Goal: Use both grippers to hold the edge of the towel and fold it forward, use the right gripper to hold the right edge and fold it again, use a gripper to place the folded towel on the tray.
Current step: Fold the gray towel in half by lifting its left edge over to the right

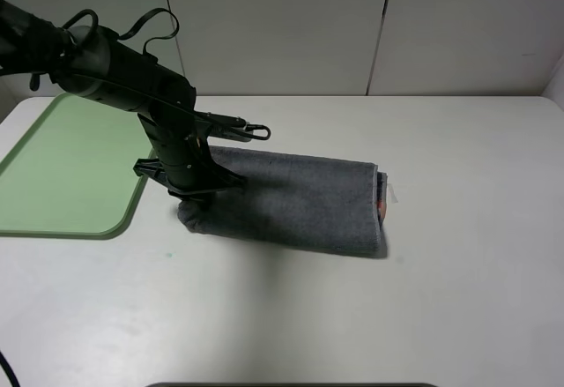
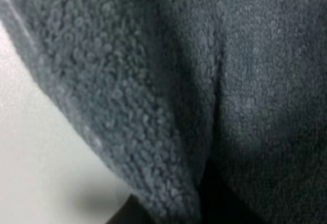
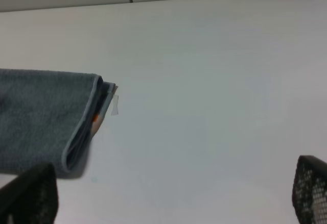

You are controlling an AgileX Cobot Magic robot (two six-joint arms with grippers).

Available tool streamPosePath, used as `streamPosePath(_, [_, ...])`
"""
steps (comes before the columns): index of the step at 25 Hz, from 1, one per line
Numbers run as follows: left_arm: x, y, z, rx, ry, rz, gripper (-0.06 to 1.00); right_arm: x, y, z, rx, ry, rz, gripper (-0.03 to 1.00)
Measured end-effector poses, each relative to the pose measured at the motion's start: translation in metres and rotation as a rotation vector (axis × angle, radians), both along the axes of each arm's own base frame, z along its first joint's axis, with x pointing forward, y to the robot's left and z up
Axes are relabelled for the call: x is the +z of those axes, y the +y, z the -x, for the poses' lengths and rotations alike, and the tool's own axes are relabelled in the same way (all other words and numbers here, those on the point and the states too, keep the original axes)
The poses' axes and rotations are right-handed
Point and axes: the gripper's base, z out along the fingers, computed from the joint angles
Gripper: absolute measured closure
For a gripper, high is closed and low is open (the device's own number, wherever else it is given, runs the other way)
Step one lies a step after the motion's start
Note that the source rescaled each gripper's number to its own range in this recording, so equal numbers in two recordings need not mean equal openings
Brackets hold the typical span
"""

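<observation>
Cloth crowds right up against my left jaws, grey loops of the towel (image 1: 300, 202) bunched into a ridge so close that the jaws themselves are nearly hidden. They have clamped on it. Seen from above, my left arm (image 1: 132, 83) comes down on the end of the towel closest to the tray (image 1: 53, 153), which lies just beside these jaws on the side away from the cloth.

The towel stretches off from the jaws as a long folded band, flat on the worktop (image 1: 458, 299) and not touching the tray. Its far end shows a pale hem (image 3: 84, 127) and a sliver of orange stripe (image 3: 95, 118) between the layers. That end lies ahead of my right jaws, which stand wide apart, holding nothing, well clear of the cloth.

By my reckoning the folding is done and the carry to the tray is the step in hand. This cloth should be light, soft and limp: held at one end, the rest would droop and drag, and the stacked layers could slide open. The grip wants to go deep over the folded end, catching every layer, not only the top one.
</observation>
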Motion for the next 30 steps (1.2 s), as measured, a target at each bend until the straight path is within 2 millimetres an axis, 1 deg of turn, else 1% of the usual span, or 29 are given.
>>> streamPosePath(5, [0.007, 0.003, 0.001, -0.019, -0.006, -0.025, 0.87, 0.000, 0.000, 0.000, 0.000, 0.000, 0.000, -0.03])
streamPosePath(9, [0.018, 0.012, 0.003, -0.003, 0.016, -0.056, 0.87, 0.000, 0.000, 0.000, 0.000, 0.000, 0.000, -0.03])
streamPosePath(21, [0.071, 0.036, 0.008, 0.042, -0.017, -0.095, 0.87, 0.000, 0.000, 0.000, 0.000, -0.001, 0.000, -0.03])
streamPosePath(30, [0.108, 0.054, 0.018, 0.078, -0.036, -0.147, 0.87, 0.000, 0.000, 0.000, 0.000, -0.001, 0.000, -0.03])
